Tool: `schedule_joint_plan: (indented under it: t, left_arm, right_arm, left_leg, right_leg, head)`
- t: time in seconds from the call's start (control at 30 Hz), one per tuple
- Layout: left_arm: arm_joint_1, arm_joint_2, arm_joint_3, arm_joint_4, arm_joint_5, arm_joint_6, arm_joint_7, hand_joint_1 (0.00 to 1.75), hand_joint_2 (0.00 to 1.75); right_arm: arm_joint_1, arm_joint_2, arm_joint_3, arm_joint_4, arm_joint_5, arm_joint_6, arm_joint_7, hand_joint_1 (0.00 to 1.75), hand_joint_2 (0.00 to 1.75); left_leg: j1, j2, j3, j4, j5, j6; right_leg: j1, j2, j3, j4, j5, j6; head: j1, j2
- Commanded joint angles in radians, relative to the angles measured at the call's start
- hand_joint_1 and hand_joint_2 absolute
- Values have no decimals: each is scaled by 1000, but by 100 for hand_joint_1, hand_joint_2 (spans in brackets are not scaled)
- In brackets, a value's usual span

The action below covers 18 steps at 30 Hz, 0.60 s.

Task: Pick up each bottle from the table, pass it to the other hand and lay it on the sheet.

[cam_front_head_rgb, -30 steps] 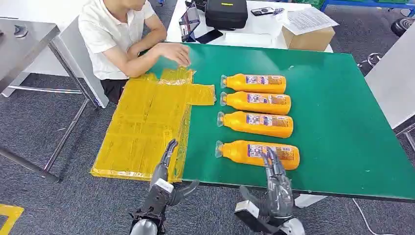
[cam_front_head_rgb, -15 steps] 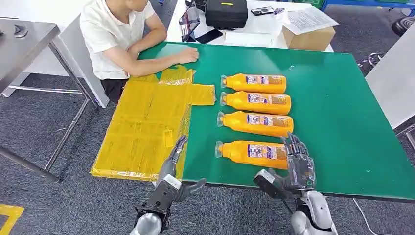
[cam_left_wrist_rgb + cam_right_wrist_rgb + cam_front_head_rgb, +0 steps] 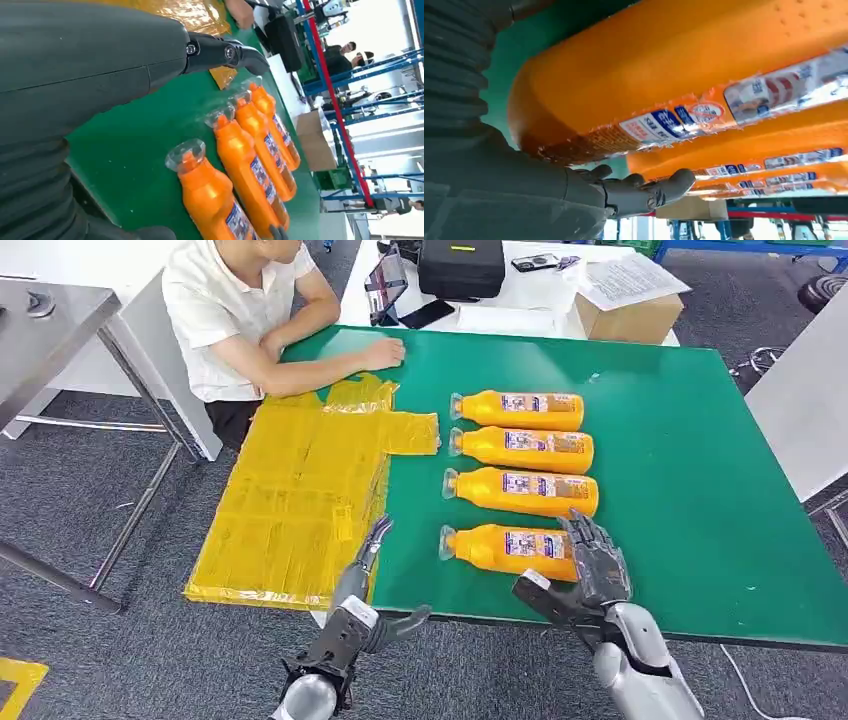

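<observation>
Behind nearest bottle (image 3: pixel 674 65), another label (image 3: pixel 801 160).

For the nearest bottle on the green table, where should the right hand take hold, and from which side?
Probably the wide base end of the nearest bottle, from the table's near edge. It lies flat on its side, cap toward the yellow sheet, with the next bottle close behind it. The right hand is already at that end.

Even, bright overhead light gives soft shadows and a sharp head view, while wrist views blur close up and blow out at windows.
</observation>
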Motion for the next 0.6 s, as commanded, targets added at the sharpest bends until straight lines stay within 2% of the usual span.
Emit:
schedule_joint_plan:
  t: [0.03,0.17,0.2,0.23,0.27,0.4,0.6]
  left_arm:
    - [-42,3,-17,61,2,2,12,0,175]
    - [-45,2,-12,61,-2,4,10,0,175]
    - [-47,4,-11,60,-3,3,10,0,175]
    - [-49,4,-11,59,-3,3,10,0,175]
    - [-51,4,-9,59,-4,4,9,0,175]
    - [-53,3,-4,62,-3,4,5,0,175]
    - [-54,3,-2,62,-1,4,1,0,175]
  right_arm:
    - [-97,-35,159,164,49,146,129,0,175]
    - [-118,-46,177,183,37,186,146,0,175]
    - [-122,-51,185,184,38,195,147,10,175]
    - [-126,-54,186,191,29,219,144,134,175]
    - [-126,-64,197,188,18,249,139,175,175]
    - [-115,-96,226,168,-24,305,132,175,175]
    - [-108,-111,246,157,-45,328,135,175,175]
  left_leg:
    - [1,1,3,-1,0,-1]
    - [1,0,7,-1,1,-2]
    - [1,2,8,-1,1,-1]
    - [1,1,8,-1,1,-1]
    - [1,1,8,-1,2,-2]
    - [1,2,9,-1,3,2]
    - [1,-1,9,-2,5,3]
  right_leg:
    - [1,1,3,-1,0,-1]
    - [1,1,5,-2,1,-2]
    - [1,2,6,-2,1,-2]
    - [1,1,6,-1,1,-1]
    - [1,0,6,-2,2,-2]
    - [1,1,7,-2,3,-1]
    - [1,-1,8,-3,5,-1]
  head:
    - [0,0]
    - [0,0]
    - [0,0]
    - [0,0]
    - [0,0]
    - [0,0]
    - [0,0]
